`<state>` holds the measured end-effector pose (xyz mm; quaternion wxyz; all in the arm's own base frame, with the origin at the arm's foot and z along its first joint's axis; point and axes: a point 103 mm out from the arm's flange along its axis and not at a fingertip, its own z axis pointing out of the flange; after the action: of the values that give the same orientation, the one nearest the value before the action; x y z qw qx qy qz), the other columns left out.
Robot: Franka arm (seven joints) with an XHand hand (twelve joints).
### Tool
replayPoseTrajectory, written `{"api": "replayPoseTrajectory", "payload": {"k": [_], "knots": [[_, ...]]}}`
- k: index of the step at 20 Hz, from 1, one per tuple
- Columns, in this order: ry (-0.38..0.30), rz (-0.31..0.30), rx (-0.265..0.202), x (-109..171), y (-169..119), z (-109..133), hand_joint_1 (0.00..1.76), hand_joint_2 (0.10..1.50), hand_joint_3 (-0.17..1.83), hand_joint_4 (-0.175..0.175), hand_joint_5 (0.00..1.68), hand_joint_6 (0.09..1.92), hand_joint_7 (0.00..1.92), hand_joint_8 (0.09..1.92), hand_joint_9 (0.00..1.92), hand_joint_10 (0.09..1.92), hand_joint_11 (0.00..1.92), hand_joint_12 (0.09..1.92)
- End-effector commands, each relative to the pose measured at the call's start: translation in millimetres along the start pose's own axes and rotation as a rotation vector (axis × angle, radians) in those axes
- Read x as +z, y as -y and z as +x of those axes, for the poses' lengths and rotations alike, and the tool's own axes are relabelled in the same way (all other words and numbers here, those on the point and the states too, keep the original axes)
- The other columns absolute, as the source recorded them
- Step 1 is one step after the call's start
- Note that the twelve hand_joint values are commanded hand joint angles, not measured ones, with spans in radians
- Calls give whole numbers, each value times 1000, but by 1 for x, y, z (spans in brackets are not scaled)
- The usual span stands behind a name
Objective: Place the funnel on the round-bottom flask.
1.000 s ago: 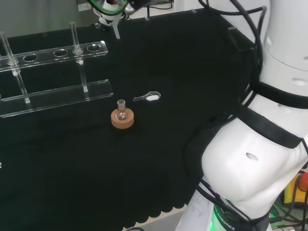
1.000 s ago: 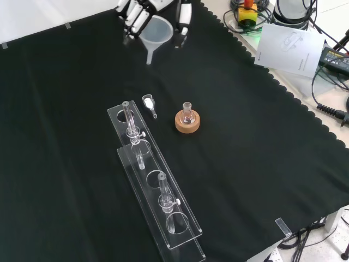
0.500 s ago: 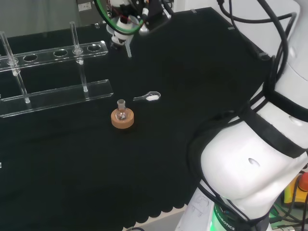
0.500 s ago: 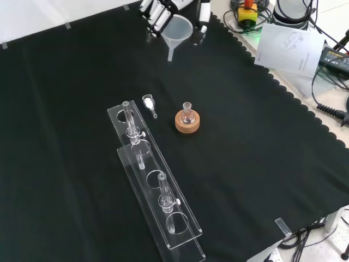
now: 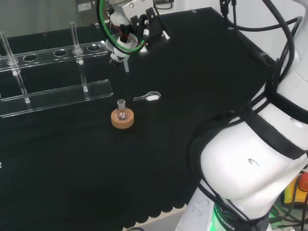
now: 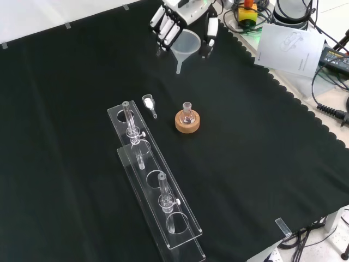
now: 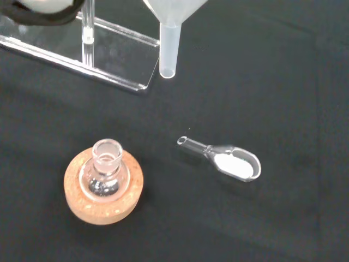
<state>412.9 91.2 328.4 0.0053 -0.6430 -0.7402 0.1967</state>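
Hand (image 6: 185, 16) grips funnel (image 6: 186, 46), held high; flask (image 6: 187, 112) on cork ring (image 6: 187, 123) well apart — you line stem over neck; lower straight, slow.

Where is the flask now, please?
In the front view the flask stands on its cork ring mid-cloth, right of the small scoop, below the funnel.

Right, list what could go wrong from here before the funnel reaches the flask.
1. The round-bottom flask has a narrow neck and only rests in its cork ring; a funnel stem arriving off-centre could tip it.
2. The small glass scoop of white powder lies on the cloth close beside the flask; a low approach by the hand might knock it.
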Motion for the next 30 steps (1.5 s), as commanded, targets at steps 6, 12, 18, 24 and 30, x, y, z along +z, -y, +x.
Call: {"api": "replayPoseTrajectory", "payload": {"k": [6, 12, 18, 24, 30], "knots": [[-8, 59, -16, 32, -16, 14, 773, 724, 517, -58, 556, 87, 520, 707, 898, 620, 448, 1306], [-13, 53, -30, 42, -17, 23, 774, 722, 521, -59, 557, 87, 519, 707, 897, 620, 445, 1307], [-10, 60, -46, 52, -19, 32, 774, 720, 526, -59, 557, 87, 518, 708, 897, 621, 445, 1307], [-19, 56, -48, 63, -22, 30, 774, 718, 529, -60, 557, 87, 518, 709, 896, 622, 446, 1308], [-43, 39, -59, 70, -23, 33, 774, 718, 532, -61, 557, 87, 520, 711, 897, 624, 452, 1308]]}}
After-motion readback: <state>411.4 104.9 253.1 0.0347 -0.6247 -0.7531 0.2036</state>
